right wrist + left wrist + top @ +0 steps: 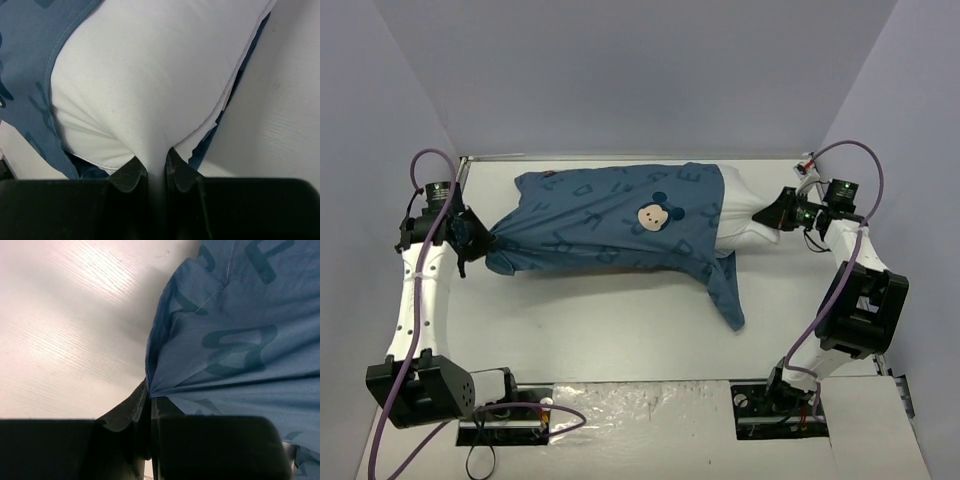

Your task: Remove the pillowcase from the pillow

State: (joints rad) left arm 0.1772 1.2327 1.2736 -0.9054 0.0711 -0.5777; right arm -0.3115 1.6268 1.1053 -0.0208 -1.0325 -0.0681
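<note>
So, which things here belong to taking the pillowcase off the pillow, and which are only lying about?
Belong to the job: pillowcase; pillow; left tool, shut on the pillowcase; right tool, shut on the pillow.
Only there: table; clear plastic sheet between the arm bases; purple cables.

The table [620, 330] is white with a faint wood grain. Plain pale lilac-grey walls [620, 70] rise along its far, left and right edges. A crinkled clear plastic sheet [640, 400] lies at its near edge.
</note>
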